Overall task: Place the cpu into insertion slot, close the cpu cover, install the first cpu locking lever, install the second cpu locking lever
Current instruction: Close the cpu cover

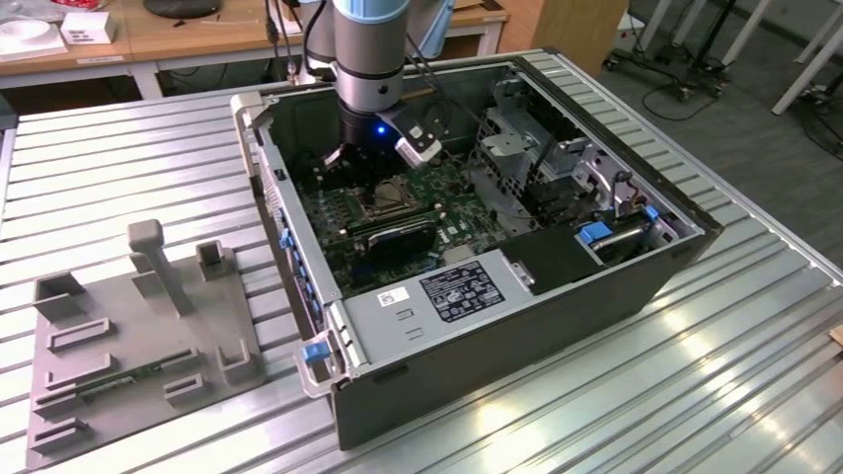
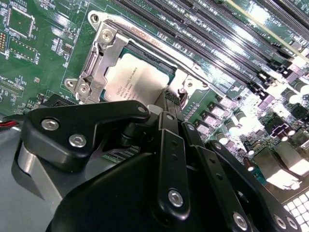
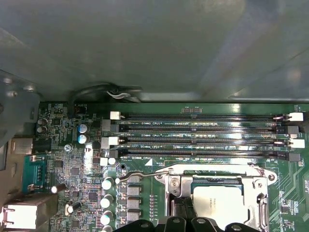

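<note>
One cpu (image 2: 137,79) just beside gripper (image 2: 173,99)

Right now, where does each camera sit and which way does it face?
Exterior view: off the arm, looking down into the open computer case; arm and tool show.
Second wrist view: on the arm, looking past the tool's black links at the cpu.
First wrist view: on the arm, facing the memory slots; the tool's tip shows.
Shared: both wrist views show the cpu and cpu cover.

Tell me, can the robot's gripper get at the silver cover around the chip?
Probably yes: in the second wrist view the gripper hangs right by the cpu cover, with nothing between them that I can see.
</note>
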### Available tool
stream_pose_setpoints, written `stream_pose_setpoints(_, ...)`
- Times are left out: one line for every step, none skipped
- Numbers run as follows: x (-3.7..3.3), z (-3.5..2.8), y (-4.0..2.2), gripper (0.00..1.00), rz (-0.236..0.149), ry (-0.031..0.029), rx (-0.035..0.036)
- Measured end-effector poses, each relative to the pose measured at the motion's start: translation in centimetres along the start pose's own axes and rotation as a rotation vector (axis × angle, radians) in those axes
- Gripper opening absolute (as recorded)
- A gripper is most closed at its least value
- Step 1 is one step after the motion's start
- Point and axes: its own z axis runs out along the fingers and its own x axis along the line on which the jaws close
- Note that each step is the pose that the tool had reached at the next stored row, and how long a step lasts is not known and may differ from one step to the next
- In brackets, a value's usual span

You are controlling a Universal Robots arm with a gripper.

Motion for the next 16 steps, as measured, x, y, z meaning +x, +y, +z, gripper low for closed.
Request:
stream_pose_setpoints(0.00, 0.00, 0.00, 0.11, 0.000, 0.0000, 0.0000)
stream_pose_setpoints(0.00, 0.00, 0.00, 0.11, 0.000, -0.0001, 0.0000)
stream_pose_setpoints(0.01, 0.01, -0.01, 0.11, 0.000, -0.0001, -0.0001)
stream_pose_setpoints(0.01, 0.01, -0.01, 0.11, 0.000, -0.0002, -0.0001)
stream_pose_setpoints(0.01, 0.01, -0.01, 0.11, 0.000, -0.0001, -0.0001)
stream_pose_setpoints(0.01, 0.01, -0.01, 0.11, 0.000, -0.0001, -0.0001)
stream_pose_setpoints(0.01, 0.01, -0.01, 0.11, 0.000, -0.0001, -0.0001)
stream_pose_setpoints(0.01, 0.01, -0.01, 0.11, 0.000, -0.0001, -0.0001)
stream_pose_setpoints(0.01, 0.01, -0.01, 0.11, 0.000, -0.0001, 0.0000)
stream_pose_setpoints(0.01, -0.02, 0.00, 0.11, 0.000, -0.0002, -0.0001)
stream_pose_setpoints(-0.01, -0.05, 0.01, 0.11, 0.000, -0.0006, -0.0007)
stream_pose_setpoints(-0.01, -0.13, 0.02, 0.11, 0.000, -0.0010, -0.0013)
stream_pose_setpoints(-0.03, -0.24, 0.05, 0.11, 0.000, -0.0018, -0.0024)
stream_pose_setpoints(-0.04, -0.41, 0.07, 0.11, 0.000, -0.0019, -0.0026)
stream_pose_setpoints(-0.04, -0.64, 0.07, 0.11, 0.000, -0.0008, -0.0012)
stream_pose_setpoints(-0.03, -0.85, 0.06, 0.11, 0.000, -0.0006, -0.0008)
